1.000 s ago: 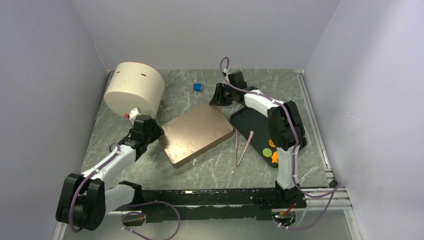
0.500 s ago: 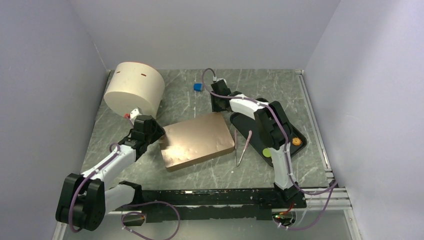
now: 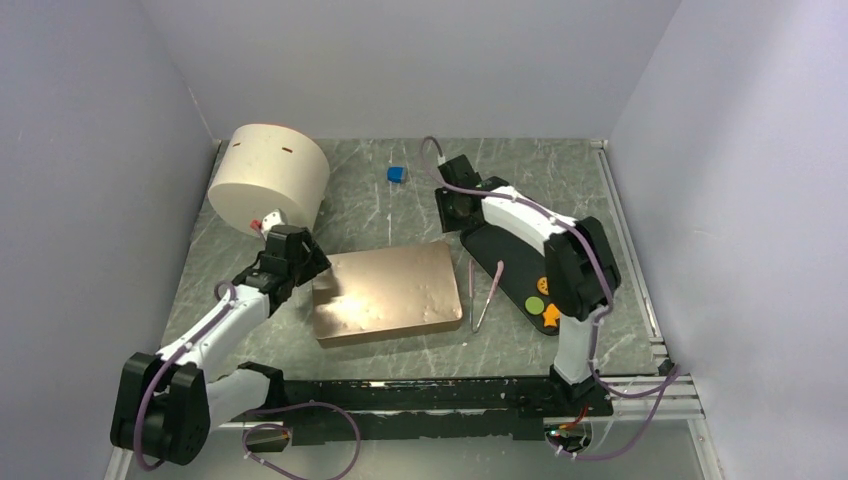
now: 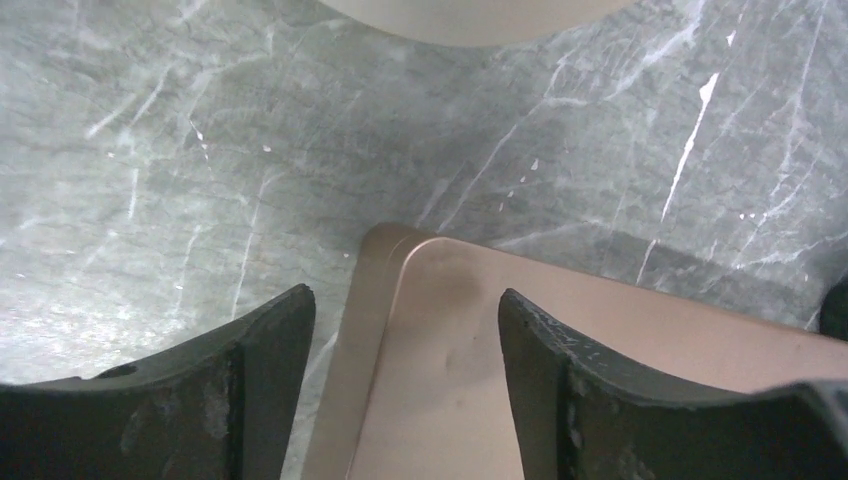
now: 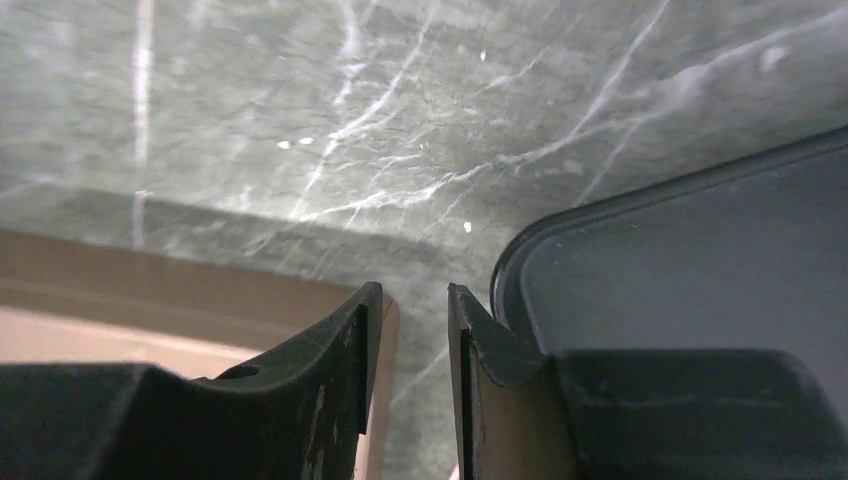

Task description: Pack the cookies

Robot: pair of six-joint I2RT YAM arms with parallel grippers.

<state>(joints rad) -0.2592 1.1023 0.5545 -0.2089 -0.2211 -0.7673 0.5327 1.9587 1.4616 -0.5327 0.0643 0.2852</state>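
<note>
Cookies (image 3: 535, 305) lie on the black tray (image 3: 498, 245) at centre right. Left gripper (image 4: 405, 300) is spread astride a corner of the tan box (image 4: 600, 380). Right gripper (image 5: 408, 300) stands slightly parted, pinching nothing.

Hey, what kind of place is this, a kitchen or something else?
Most likely a robot lab test cell, not a kitchen: plain pale walls box in a grey marble-patterned tabletop, two white robot arms are bolted at its near edge, and props like a flat black tray are staged.
</note>
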